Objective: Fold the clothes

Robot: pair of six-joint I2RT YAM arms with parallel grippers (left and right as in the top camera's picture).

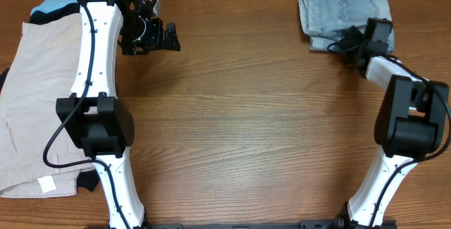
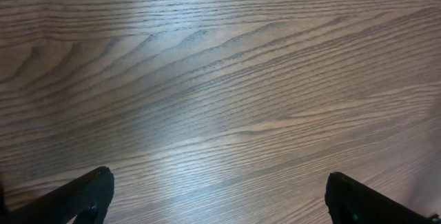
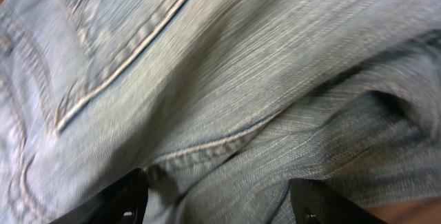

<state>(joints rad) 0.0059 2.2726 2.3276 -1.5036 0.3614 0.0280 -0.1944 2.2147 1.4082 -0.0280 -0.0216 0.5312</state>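
Note:
The light blue denim shorts (image 1: 345, 7) lie folded in a small stack at the table's far right. My right gripper (image 1: 347, 42) is at the stack's front edge, jaws partly closed. In the right wrist view the denim (image 3: 207, 79) fills the frame, with a pocket seam and hem showing, and it lies between the fingers (image 3: 217, 200). My left gripper (image 1: 171, 36) is open and empty over bare wood at the far left, well away from the shorts. The left wrist view shows only its two fingertips (image 2: 217, 193) over the tabletop.
Larger beige shorts (image 1: 35, 109) are spread along the left edge, partly under the left arm. A black garment (image 1: 88, 181) sticks out beneath them, and a bit of light blue cloth (image 1: 60, 2) shows at the far left. The table is wood (image 1: 246, 116).

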